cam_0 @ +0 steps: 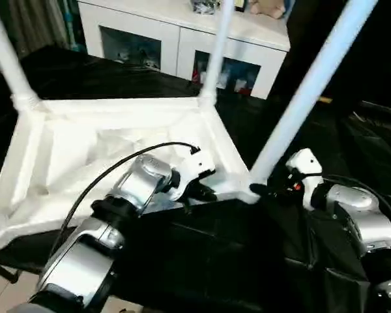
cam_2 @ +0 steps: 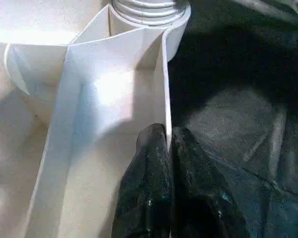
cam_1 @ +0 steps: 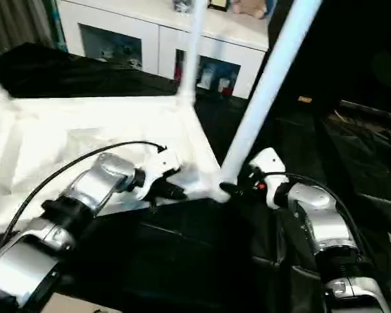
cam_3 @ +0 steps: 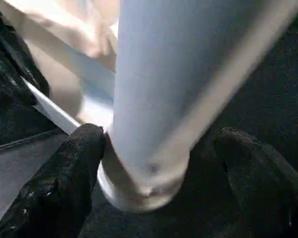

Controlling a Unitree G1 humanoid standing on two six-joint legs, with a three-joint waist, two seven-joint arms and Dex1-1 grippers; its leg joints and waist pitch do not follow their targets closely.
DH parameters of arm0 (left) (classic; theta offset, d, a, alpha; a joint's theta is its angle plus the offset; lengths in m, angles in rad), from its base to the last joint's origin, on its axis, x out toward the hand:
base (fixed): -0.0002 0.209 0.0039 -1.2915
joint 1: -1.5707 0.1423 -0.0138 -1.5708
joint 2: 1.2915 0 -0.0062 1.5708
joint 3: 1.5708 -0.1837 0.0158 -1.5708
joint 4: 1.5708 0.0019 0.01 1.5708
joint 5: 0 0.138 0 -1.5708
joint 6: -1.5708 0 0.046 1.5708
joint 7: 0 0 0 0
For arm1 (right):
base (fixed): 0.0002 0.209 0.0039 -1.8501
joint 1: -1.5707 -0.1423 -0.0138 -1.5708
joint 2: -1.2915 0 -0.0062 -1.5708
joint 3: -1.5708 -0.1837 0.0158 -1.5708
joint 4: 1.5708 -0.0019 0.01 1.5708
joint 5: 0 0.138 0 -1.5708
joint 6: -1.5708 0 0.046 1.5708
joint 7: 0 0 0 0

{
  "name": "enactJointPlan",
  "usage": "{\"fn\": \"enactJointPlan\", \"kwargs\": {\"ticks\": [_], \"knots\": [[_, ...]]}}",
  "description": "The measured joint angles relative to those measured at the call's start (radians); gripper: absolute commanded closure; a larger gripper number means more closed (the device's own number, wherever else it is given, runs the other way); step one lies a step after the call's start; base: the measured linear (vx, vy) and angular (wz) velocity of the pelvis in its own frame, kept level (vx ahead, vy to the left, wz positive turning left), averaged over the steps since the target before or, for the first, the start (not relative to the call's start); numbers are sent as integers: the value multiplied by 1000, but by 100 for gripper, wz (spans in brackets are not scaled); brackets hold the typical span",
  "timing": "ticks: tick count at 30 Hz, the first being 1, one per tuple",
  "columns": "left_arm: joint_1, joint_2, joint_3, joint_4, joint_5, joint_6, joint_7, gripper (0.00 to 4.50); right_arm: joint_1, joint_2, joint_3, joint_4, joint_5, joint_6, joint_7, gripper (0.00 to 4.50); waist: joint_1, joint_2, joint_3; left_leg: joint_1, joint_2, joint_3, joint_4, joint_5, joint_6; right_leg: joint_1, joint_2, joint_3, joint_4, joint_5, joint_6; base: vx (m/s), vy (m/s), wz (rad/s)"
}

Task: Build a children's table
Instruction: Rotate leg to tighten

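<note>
The children's table's white tabletop [cam_0: 72,150] lies upside down on black cloth, ribbed underside up. Three white legs stand in its corner sockets: one at the far left [cam_0: 6,59], one at the back [cam_0: 215,59] and one at the near right corner [cam_0: 306,91]. My left gripper [cam_2: 167,136] is shut on the tabletop's thin rim wall close to that near right socket [cam_2: 149,10]. My right gripper [cam_3: 159,139] is open around the base of the near right leg [cam_3: 179,74]. One finger [cam_3: 79,163] touches the leg; the other [cam_3: 258,168] stands a little apart.
A white glass-door cabinet [cam_0: 176,32] stands behind the work, with small items on top. Black cloth [cam_0: 215,261] covers the surface around and in front of the tabletop. A black cable [cam_0: 117,163] runs along my left forearm.
</note>
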Motion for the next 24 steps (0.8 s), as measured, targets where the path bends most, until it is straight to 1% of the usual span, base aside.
{"fn": "enactJointPlan", "kwargs": {"ticks": [1,3,7,13,14,16,20,22,24], "knots": [[7,6,-7,-13,1,-4,-11,447,3,-4,8,-5,0,-2,15,64,4,0,0,0,0,0,0,0,0,0,0,0,0,0,0,0,0,0],[22,21,-11,-40,1,-11,-38,447,17,-14,22,-29,0,-3,41,64,6,0,0,0,0,0,0,0,0,0,0,0,0,0,0,0,0,0],[40,51,-20,-79,-1,-17,-81,447,48,-21,43,-40,-1,-4,83,64,4,0,0,0,0,0,0,0,-1,0,0,0,0,0,0,0,0,0],[63,76,-25,-130,-2,-17,-99,447,51,-21,56,-37,-3,-15,104,64,2,0,0,0,0,0,0,-1,-1,1,0,0,0,0,0,0,0,0],[65,77,-25,-136,-2,-16,-99,450,50,-21,56,-36,-3,-15,105,81,2,0,0,0,0,0,0,-1,-1,1,0,0,0,0,0,0,0,0],[69,81,-25,-144,-2,-12,-99,450,46,-18,57,-32,-1,-14,108,81,2,0,0,0,0,0,0,-1,-1,1,0,0,0,0,0,0,0,0],[73,85,-25,-157,-2,0,-99,450,44,-13,59,-29,1,-14,120,127,1,-1,0,0,0,0,0,-1,-1,1,0,0,0,0,0,0,0,0],[74,87,-25,-160,-2,1,-99,450,44,-13,61,-29,4,-14,127,127,1,-1,0,0,0,0,0,-1,-1,1,0,0,0,0,0,0,0,0],[76,88,-25,-164,-2,2,-99,450,45,-13,61,-29,5,-14,128,149,1,-1,0,0,0,0,0,-1,-1,1,0,0,0,0,0,0,0,0]]}}
